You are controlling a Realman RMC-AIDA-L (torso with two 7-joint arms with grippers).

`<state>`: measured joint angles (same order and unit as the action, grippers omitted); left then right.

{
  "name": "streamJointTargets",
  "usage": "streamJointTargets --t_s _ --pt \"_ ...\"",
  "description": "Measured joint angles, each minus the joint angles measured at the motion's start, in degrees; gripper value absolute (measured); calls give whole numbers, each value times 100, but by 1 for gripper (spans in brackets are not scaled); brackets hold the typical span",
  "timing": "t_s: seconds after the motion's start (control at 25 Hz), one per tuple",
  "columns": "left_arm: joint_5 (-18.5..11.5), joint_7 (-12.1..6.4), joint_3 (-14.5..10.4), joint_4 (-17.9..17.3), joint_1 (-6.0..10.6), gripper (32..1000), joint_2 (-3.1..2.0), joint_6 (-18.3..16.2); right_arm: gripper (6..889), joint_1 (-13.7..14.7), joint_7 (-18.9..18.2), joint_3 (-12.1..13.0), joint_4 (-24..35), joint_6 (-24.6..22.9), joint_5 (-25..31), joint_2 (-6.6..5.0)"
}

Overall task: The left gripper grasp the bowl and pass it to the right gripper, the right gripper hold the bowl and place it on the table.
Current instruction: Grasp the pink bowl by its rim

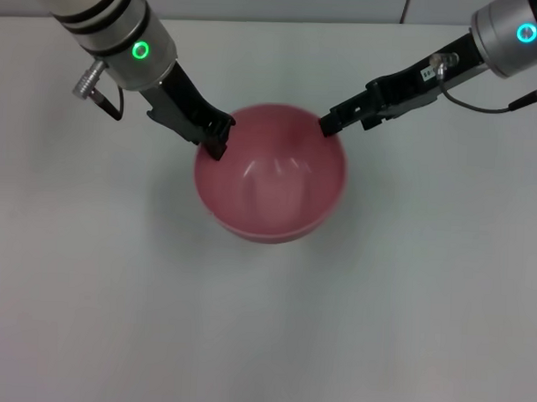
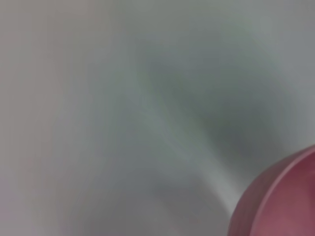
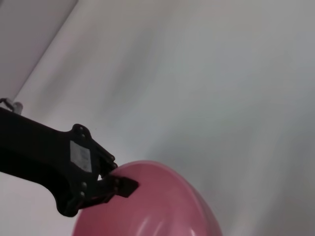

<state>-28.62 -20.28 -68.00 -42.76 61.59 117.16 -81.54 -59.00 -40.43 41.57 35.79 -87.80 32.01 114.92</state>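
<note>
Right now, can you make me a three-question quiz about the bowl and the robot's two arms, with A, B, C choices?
1. Where is the left gripper?
A. At the bowl's rim on the robot's left
B. Parked far off at the table's edge
C. Under the bowl

2. What colour is the bowl?
A. Blue
B. Pink-red
C. Yellow

3. How does the bowl sit?
A. Upside down
B. Lying on its side
C. Open side up

Answers:
1 A: in the head view its jaws meet the rim on that side, while the right gripper is at the opposite rim.
2 B: it shows glossy pink-red against the white table.
3 C: the head view looks straight into its hollow.
</note>
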Motion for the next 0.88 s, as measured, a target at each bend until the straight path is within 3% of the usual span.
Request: streamJointTargets --t_s 0.36,0.88 --pt "-80 59 -149 -86 213 80 9 -20 838 -6 0 146 -17 14 -5 45" --pt "-145 47 -152 -92 254 102 17 -29 824 -23 0 288 -20 69 7 74"
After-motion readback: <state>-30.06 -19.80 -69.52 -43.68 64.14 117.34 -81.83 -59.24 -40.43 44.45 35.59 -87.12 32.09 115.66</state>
